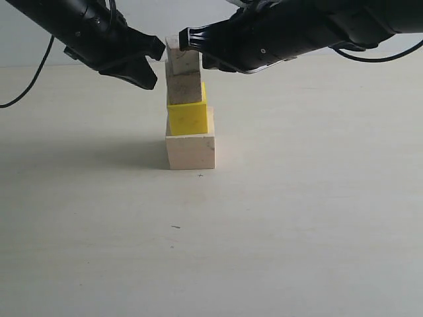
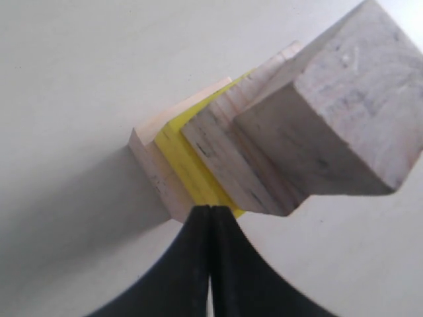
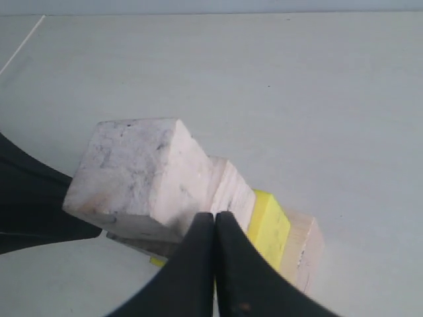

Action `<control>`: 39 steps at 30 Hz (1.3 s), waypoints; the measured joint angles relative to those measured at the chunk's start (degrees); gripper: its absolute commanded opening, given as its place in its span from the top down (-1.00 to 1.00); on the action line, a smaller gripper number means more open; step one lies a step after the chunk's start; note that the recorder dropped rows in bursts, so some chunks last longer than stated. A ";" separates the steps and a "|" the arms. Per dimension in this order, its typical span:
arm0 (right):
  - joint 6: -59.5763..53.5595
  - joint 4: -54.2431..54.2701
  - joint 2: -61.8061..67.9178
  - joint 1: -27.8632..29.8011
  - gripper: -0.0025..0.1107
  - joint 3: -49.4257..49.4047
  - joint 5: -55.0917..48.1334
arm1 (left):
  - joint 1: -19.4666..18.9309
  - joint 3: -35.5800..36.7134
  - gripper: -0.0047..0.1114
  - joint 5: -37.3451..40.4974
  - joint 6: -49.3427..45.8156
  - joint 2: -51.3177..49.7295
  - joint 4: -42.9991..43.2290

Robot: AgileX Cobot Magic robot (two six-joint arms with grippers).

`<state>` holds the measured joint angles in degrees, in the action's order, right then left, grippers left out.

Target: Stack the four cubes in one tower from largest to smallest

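Upright tower (image 1: 188,104), largest pale cube (image 1: 190,152), yellow cube (image 1: 189,119), layered-wood cube (image 1: 184,88), smallest cube (image 1: 183,58) topmost

Left wrist view hides most of yellow cube (image 2: 192,172).

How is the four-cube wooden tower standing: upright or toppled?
Upright: large pale wood cube, bright yellow cube, layered-grain wood cube and small pale wood cube sit stacked, edges offset.
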<state>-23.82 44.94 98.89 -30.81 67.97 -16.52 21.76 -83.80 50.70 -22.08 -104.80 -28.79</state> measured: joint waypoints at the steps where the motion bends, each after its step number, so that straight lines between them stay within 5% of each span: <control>1: 0.00 0.14 -0.01 0.00 0.96 0.00 0.10 | 0.00 0.00 0.92 0.00 0.00 0.00 0.00; 39: -7.64 5.90 -0.01 0.00 0.96 0.00 0.47 | 0.00 0.00 0.92 0.10 0.00 0.00 0.00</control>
<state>-31.46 50.85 98.88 -30.81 67.97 -16.05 21.76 -83.80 50.80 -22.08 -104.80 -28.79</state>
